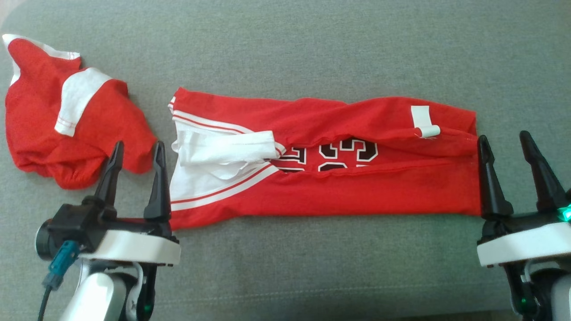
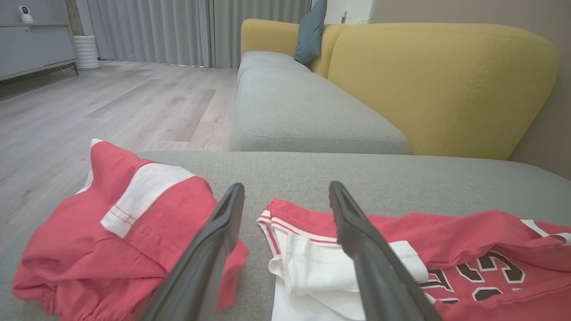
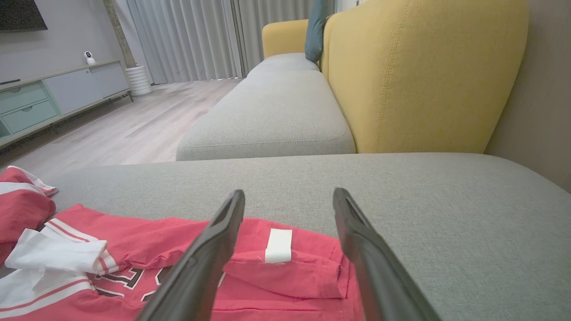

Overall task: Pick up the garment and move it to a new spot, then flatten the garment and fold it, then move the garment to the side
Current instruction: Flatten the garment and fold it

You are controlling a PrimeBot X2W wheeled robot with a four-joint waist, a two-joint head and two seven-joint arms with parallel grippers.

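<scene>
Red jersey [image 1: 357,187] lies folded on the grey cushion [image 1: 312,53]. The left gripper [image 1: 138,149] is at its left end, the right gripper [image 1: 504,138] at its right, both spread empty

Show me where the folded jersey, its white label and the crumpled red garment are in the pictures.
folded jersey [image 1: 357,191]: head view, on the red lower fold.
white label [image 1: 420,116]: head view, on its flat upper part.
crumpled red garment [image 1: 35,120]: head view, on its red middle.
</scene>
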